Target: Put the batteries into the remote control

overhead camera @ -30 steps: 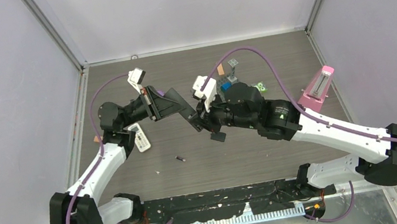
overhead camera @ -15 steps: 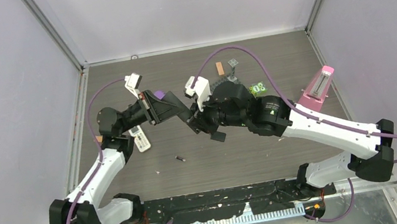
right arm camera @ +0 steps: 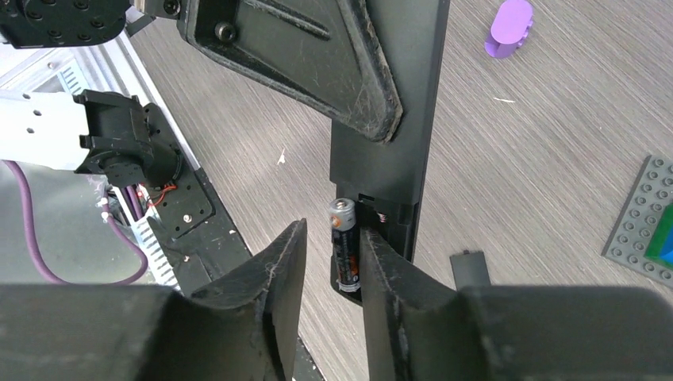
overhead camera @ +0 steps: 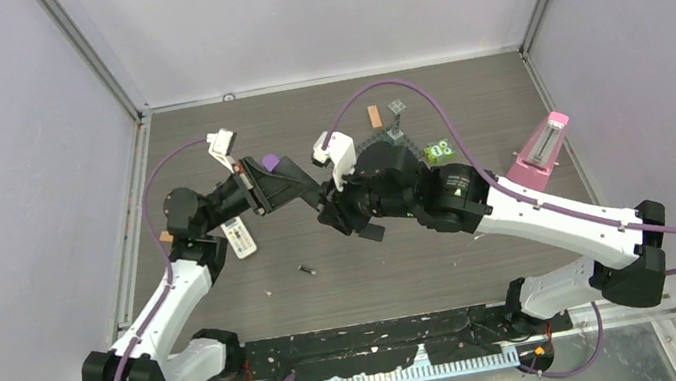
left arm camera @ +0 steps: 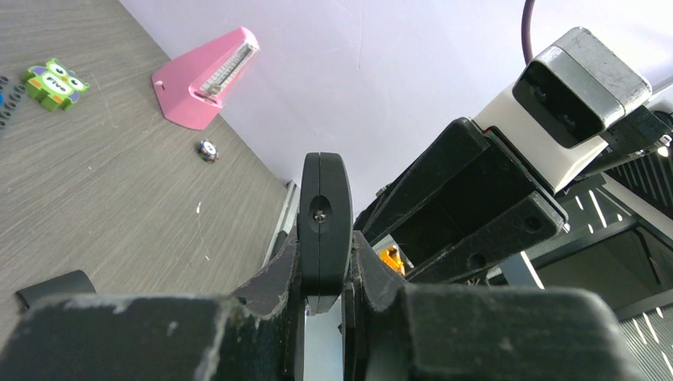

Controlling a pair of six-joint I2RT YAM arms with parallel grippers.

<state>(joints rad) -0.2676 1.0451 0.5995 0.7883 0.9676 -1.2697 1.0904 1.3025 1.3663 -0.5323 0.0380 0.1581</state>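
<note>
My left gripper [left arm camera: 324, 254] is shut on a black remote control [left arm camera: 324, 214] and holds it off the table, edge-on in the left wrist view. In the right wrist view the remote [right arm camera: 397, 119] shows its open battery compartment, with a dark battery [right arm camera: 345, 246] with an orange band standing in it. My right gripper [right arm camera: 332, 238] is open around that battery, whose side lies against the right finger [right arm camera: 389, 278] with a gap to the left finger. From above the two grippers meet at mid-table [overhead camera: 321, 203]. Another small dark battery [overhead camera: 306, 270] lies loose on the table. The black battery cover [right arm camera: 470, 266] lies flat nearby.
A white remote [overhead camera: 238, 237] lies by the left arm. A purple piece [right arm camera: 508, 28], a grey studded plate [right arm camera: 644, 222], a green owl figure [overhead camera: 439, 149] and a pink wedge-shaped object [overhead camera: 540, 148] sit at the back and right. Walls enclose the table.
My right gripper has opened from shut, letting go of the battery in the compartment. Both arms have drifted slightly down; the left still holds the remote.
</note>
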